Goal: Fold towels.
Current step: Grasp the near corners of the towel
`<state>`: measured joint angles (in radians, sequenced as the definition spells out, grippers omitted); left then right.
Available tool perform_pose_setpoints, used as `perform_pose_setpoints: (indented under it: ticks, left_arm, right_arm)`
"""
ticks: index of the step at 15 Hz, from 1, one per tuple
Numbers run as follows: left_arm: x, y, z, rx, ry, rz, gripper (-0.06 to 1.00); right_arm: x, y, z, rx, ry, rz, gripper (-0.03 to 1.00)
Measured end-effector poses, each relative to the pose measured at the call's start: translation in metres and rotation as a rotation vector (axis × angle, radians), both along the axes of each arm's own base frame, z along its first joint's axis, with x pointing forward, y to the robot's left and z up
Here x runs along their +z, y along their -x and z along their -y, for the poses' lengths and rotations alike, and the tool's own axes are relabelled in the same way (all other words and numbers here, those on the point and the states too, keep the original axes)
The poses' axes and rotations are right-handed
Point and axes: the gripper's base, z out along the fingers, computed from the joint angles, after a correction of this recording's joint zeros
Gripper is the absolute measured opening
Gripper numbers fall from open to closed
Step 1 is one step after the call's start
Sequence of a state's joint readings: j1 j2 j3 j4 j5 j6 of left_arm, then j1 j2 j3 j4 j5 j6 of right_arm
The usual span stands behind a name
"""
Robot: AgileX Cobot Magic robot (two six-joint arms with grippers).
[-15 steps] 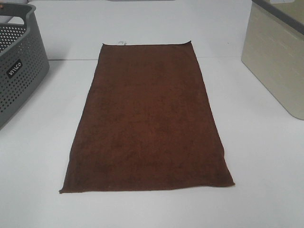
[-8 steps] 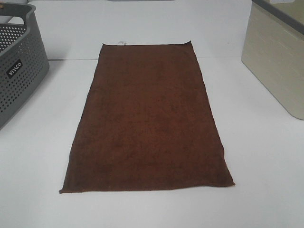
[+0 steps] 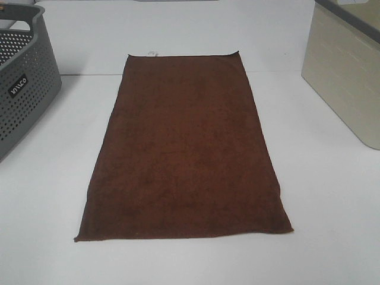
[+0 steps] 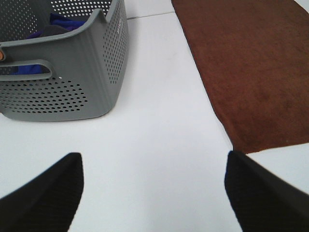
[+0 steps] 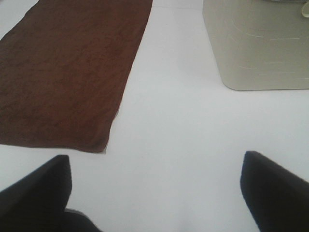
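Note:
A dark reddish-brown towel (image 3: 185, 148) lies flat and spread out lengthwise on the white table, with a small white tag (image 3: 152, 53) at its far left corner. It also shows in the left wrist view (image 4: 256, 67) and the right wrist view (image 5: 67, 67). Neither arm shows in the exterior high view. My left gripper (image 4: 153, 193) is open and empty above bare table, beside the towel's near left corner. My right gripper (image 5: 157, 193) is open and empty above bare table, beside the towel's near right corner.
A grey perforated basket (image 3: 21, 89) stands at the left; in the left wrist view (image 4: 63, 82) it holds blue cloth (image 4: 63, 21). A beige bin (image 3: 347, 77) stands at the right and also shows in the right wrist view (image 5: 256, 48).

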<state>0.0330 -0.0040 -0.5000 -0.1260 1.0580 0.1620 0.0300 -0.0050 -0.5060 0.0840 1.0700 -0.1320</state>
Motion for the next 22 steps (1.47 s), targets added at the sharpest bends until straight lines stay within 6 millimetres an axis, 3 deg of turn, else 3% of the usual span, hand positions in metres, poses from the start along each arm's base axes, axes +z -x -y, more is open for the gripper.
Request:
perform_pose_setpoints:
  ticks: [22]
  left_arm:
    - [0.0,0.0,0.0,0.0,0.0,0.0,0.76]
  right_arm:
    - [0.0,0.0,0.0,0.0,0.0,0.0,0.89]
